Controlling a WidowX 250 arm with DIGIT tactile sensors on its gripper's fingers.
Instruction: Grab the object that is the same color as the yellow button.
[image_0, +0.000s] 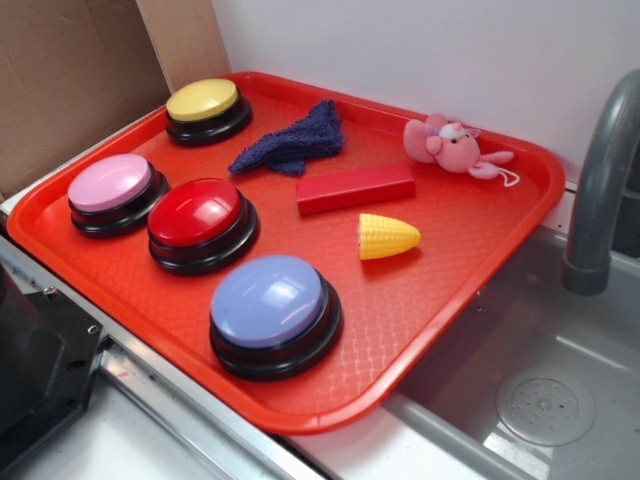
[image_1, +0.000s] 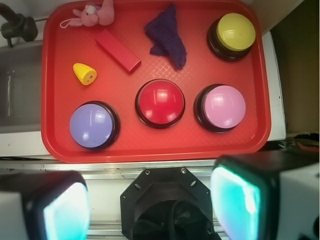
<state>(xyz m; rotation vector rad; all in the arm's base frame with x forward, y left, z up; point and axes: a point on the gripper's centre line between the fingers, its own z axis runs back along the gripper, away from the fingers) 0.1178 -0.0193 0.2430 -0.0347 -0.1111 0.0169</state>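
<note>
— Four buttons on the red tray (image_0: 480, 275); where's the corn (image_0: 387, 237)?
— Right side, just near of the red block (image_0: 355, 187), far from the yellow button (image_0: 206, 109).
— End effector (image_1: 150, 207)?
— Spread open, holding nothing, off the tray.

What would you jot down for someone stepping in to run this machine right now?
End effector: open, holding nothing, hanging above the near edge of the red tray, outside it.
Toy corn: lying on its side on the tray, between the red block and the lavender button, touching neither.
Yellow button: far corner of the tray, beside the purple cloth.
Done: nothing yet; the corn is untouched.
Left: move over the corn, lower, close on it, lift. Probably easiest to pinch it across its width.
</note>
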